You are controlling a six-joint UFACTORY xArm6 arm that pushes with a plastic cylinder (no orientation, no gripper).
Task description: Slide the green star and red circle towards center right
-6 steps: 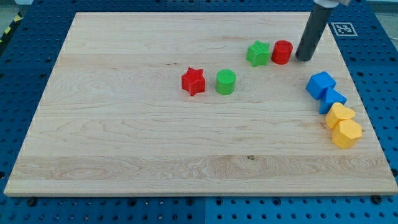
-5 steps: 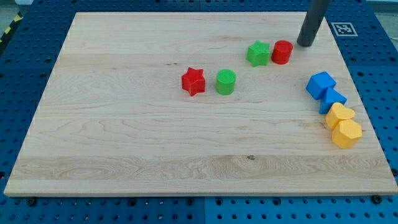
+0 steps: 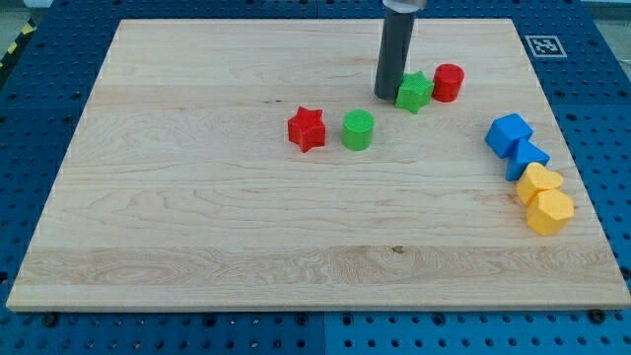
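My tip [image 3: 386,96] touches the left side of the green star block [image 3: 414,92], which sits beside the red circular block [image 3: 449,82] near the wooden counter's [image 3: 197,217] top-right corner; no jaws exist. Sliding them down toward centre right remains.

bright, even overhead light, no glare. board [image 3: 197,197] grain sharp edge to edge. blocks cast only short soft shadows. rod top cropped by the view's top; my tip [image 3: 386,97] w/ slight shadow.

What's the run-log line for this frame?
my tip: touching left side of green star block | red circle block: right of star | push: starting
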